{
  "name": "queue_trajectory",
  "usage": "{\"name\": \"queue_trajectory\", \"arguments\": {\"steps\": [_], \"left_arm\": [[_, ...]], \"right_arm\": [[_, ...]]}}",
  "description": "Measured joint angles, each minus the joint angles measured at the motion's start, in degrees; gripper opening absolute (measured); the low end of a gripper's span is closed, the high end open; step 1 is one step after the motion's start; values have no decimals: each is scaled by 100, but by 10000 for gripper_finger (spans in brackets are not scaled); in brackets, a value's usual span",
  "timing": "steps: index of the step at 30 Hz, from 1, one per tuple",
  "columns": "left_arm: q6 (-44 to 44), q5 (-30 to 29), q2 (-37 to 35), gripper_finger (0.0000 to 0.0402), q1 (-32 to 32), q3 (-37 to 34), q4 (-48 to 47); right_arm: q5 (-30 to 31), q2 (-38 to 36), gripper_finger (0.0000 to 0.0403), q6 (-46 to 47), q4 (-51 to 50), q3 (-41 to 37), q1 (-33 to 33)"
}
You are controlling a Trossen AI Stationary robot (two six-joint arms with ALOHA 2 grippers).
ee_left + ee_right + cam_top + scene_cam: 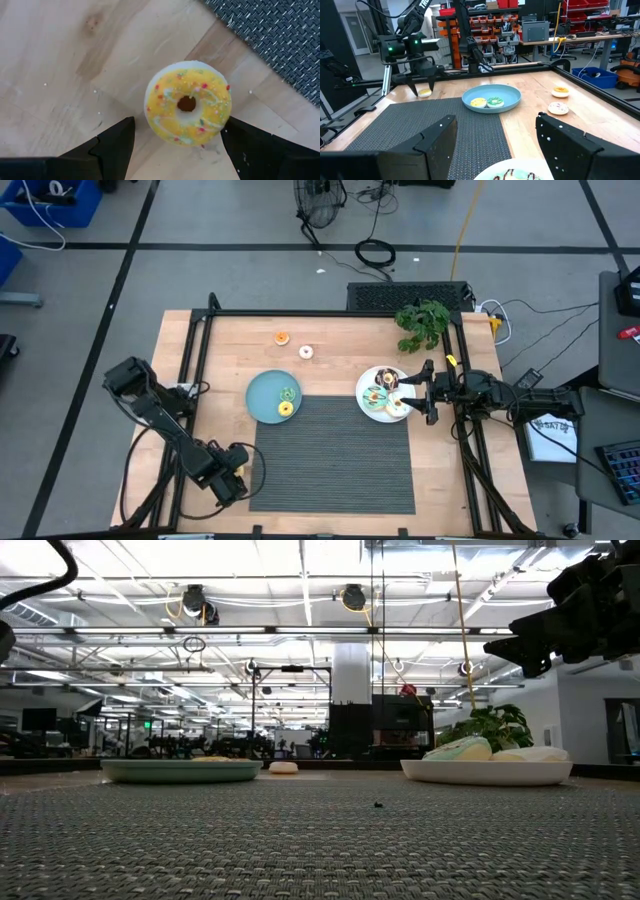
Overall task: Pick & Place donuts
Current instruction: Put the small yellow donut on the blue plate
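- Grey floor (250,220) around the table, dark tape lines crossing it.
- Blue bin (50,200) at 10 o'clock of the high view, coiled black cable (375,252) at 12.
- Yellow cable (465,225) runs down from 1 o'clock toward the table.
- Ceiling (300,570) white, bright light strips, exposed pipes and ducts.
- Shelving (492,30) with red and orange bins behind the table.
- Workbench (580,37) at 2 o'clock in the right wrist view, blue crate (595,77) on the floor beside it.
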Motion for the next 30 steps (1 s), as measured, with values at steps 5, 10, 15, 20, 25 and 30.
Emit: {"name": "queue_trajectory", "arguments": {"steps": [5, 10, 15, 20, 25, 30], "left_arm": [[2, -28, 71, 294, 2, -8, -5], [69, -272, 51, 294, -5, -14, 10], [73, -659, 56, 294, -4, -16, 36], [70, -669, 60, 294, -4, -21, 39], [-32, -750, 62, 294, -4, -25, 87], [6, -923, 64, 294, 0, -27, 113]], "right_arm": [[1, 0, 251, 1, 0, 2, 0], [1, 0, 251, 2, 0, 0, -1], [1, 0, 251, -1, 0, -1, 0], [1, 0, 251, 0, 0, 1, 1], [1, 0, 251, -1, 0, 0, 1], [1, 0, 251, 0, 0, 2, -1]]}}
